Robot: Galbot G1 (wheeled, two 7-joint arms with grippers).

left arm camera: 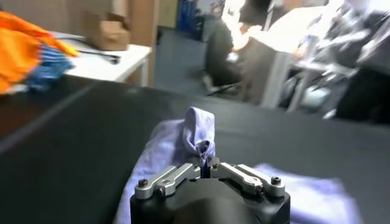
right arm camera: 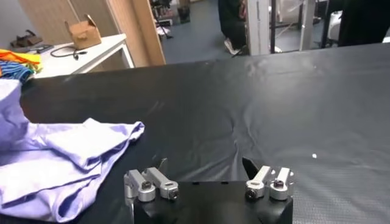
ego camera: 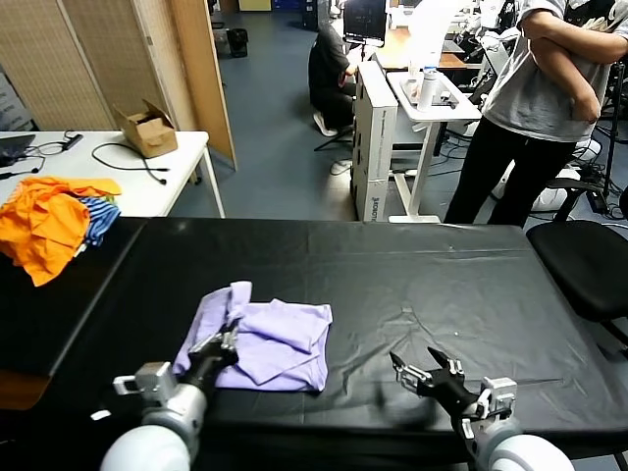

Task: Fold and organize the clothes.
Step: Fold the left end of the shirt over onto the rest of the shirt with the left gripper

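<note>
I am pinching a tuft of the lavender T-shirt point(left arm camera: 198, 131) in my left gripper point(ego camera: 224, 340), jaws clamped tight on the cloth; in the left wrist view the fabric is rising in a little peak just past my fingertips. The rest of the shirt is lying crumpled on the black table point(ego camera: 432, 275), spreading away from my left gripper toward the middle of the table, one layer already doubled over another. My right gripper point(ego camera: 429, 372) is hovering with its fingers spread wide and nothing between them, well apart from the shirt's nearest edge, which lies off to its inner side.

What is worrying me is how little cloth I am holding. The pinch looks to be on a small bunch, perhaps only one layer, so if I am pulling fast the tuft may be slipping out and the fold collapsing. If I have caught two layers, I could yet drag the whole shirt across the table instead of turning one flap over. With my right gripper not pinning anything, nothing is anchoring the far side, but the garment is folding rather than sliding. The orange and striped heap point(ego camera: 49, 221) is sitting well beyond my left gripper, too far to snag.
</note>
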